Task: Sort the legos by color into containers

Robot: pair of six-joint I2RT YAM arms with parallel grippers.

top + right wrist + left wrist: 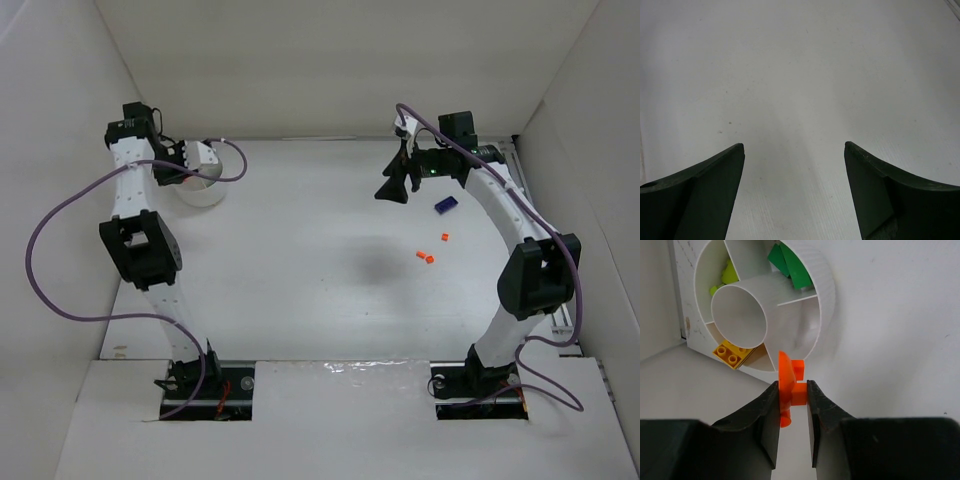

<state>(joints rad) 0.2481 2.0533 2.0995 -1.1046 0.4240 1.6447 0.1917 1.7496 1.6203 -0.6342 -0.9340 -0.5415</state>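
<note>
Orange lego (790, 374) pinched in left gripper (792, 386), just beside white bowl (826, 286).

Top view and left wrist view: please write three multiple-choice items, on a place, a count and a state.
1. Where on the table is the white bowl? A. far-left corner B. centre C. near-right edge
2. How many loose bricks lie on the table? A. one B. four C. six
3. State of the left gripper? A. open, empty B. shut on an orange brick C. shut on a green brick

1 A: the top view shows it there.
2 B: one dark blue brick, three small orange pieces.
3 B: its fingers pinch that brick.
</note>
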